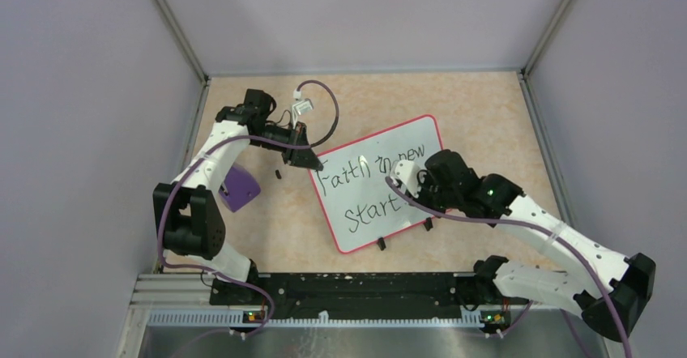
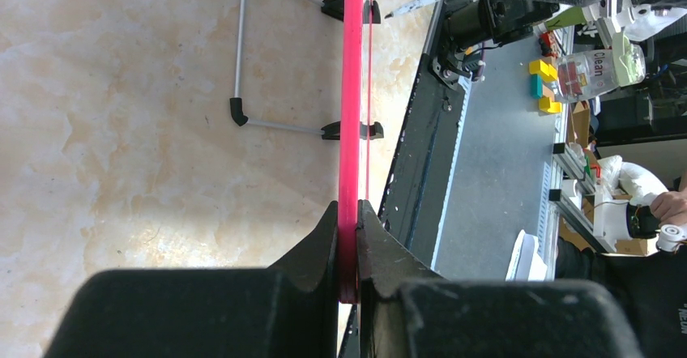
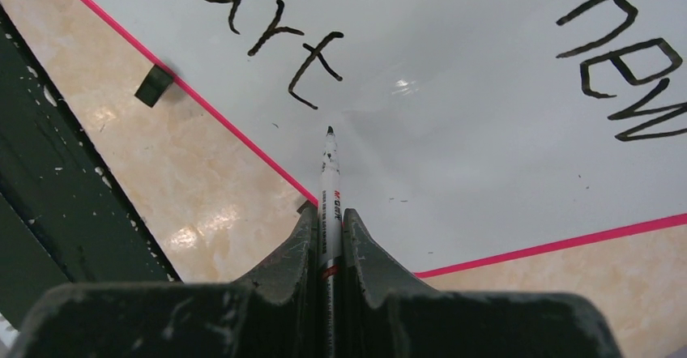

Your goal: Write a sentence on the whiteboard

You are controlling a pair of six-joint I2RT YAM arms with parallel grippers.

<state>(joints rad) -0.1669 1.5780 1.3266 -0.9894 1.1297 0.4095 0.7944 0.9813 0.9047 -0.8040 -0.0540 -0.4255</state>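
Observation:
The whiteboard [image 1: 369, 189] lies slanted on the tan table, its red-pink rim [image 2: 352, 131] seen edge-on in the left wrist view. My left gripper [image 1: 314, 164] [image 2: 356, 212] is shut on that rim at the board's left corner. The sentence [image 1: 364, 168] is in black lettering, "Faith in new" above "Start" [image 3: 283, 34]. My right gripper [image 1: 405, 181] [image 3: 328, 220] is shut on a white marker [image 3: 329, 181]. The marker's black tip [image 3: 330, 131] sits just right of the last "t", at or close to the surface. I cannot tell whether the tip touches the board.
A purple block [image 1: 239, 186] lies left of the board under the left arm. A looped cable with a white connector [image 1: 304, 105] hangs behind the left gripper. Small black feet [image 1: 381, 243] line the board's near edge. A black rail [image 1: 348, 289] runs along the table's front.

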